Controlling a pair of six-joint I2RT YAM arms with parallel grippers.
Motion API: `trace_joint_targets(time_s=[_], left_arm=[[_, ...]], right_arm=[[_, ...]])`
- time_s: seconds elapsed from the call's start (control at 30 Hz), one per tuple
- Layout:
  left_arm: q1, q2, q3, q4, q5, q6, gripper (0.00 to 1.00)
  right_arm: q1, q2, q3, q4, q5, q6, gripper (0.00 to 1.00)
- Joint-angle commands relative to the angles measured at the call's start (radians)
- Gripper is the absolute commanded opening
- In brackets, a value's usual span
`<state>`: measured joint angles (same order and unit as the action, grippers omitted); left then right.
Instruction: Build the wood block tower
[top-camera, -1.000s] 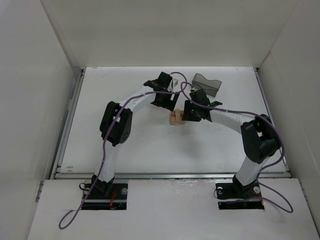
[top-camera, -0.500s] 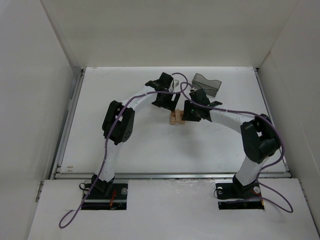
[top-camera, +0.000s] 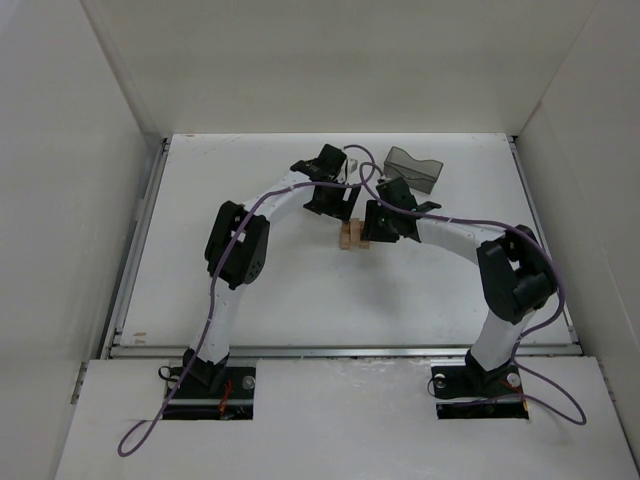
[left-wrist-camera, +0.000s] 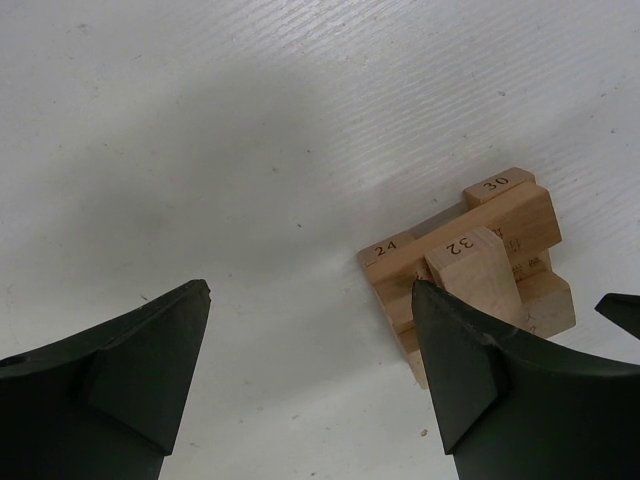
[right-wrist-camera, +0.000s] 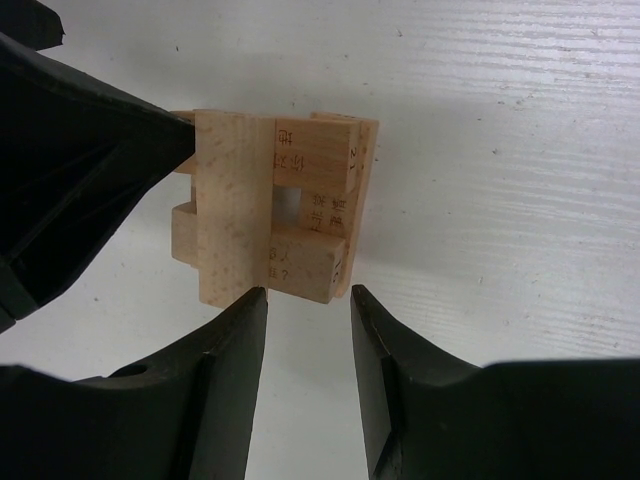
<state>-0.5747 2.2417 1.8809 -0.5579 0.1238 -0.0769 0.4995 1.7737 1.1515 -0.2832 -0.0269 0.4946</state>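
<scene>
Pale tan wood blocks (left-wrist-camera: 472, 268) laid crosswise in layers make up the tower (top-camera: 351, 237), with 24, 30 and 32 stamped on their ends and faint print on the sides. It stands on the white table (top-camera: 250, 290) between both wrists, near the grey bin (top-camera: 415, 170). The left gripper (left-wrist-camera: 310, 370) is spread wide and empty. The right gripper (right-wrist-camera: 308, 345) holds nothing, its fingers narrowly parted just beside the stack.

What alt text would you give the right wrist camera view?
A tower of crossed wood blocks stands on a white table, just beyond the right gripper, its tips slightly parted. A black finger from the other arm reaches its left edge.
</scene>
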Motion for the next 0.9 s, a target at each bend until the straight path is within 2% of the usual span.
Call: trace_joint_targets(time_s=[0.0, 0.87], left_arm=[[-0.005, -0.017, 0.044, -0.008, 0.011, 0.0, 0.8], [-0.005, -0.008, 0.063, -0.008, 0.011, 0.0, 0.8]], right_arm=[[0.016, 0.0, 0.039, 0.029, -0.013, -0.002, 0.45], [0.016, 0.0, 0.039, 0.029, -0.013, -0.002, 0.45]])
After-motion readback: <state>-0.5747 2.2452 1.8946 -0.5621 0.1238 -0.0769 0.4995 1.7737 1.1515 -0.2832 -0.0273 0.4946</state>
